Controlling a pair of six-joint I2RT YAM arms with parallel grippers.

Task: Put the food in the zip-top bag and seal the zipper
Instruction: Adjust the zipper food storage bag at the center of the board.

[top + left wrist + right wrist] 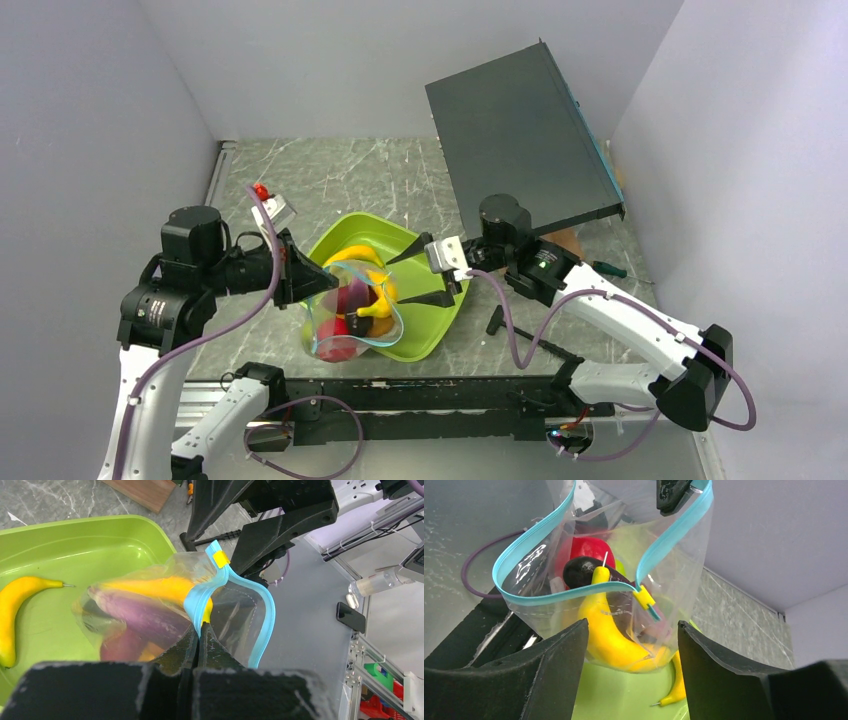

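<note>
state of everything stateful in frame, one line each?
zip-top bag: upright, food inside
zipper: unsealed, mouth gaping
left gripper: shut on the bag's mouth edge
right gripper: open, fingers either side of the bag
loose banana: in the tray, outside the bag

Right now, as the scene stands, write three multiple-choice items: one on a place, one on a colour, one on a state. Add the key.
1. Where does the loose banana lie?
A. in the tray
B. on the dark board
C. on the bare table

2. What colour is the zipper?
A. red
B. light blue
C. black

3. How is the mouth of the bag?
A. zipped shut
B. open
C. taped over

Key:
1 A, the banana rests on the tray's floor.
2 B, a light blue strip rims the mouth.
3 B, the two strips stand apart, and the left fingers pinch one edge.
</note>
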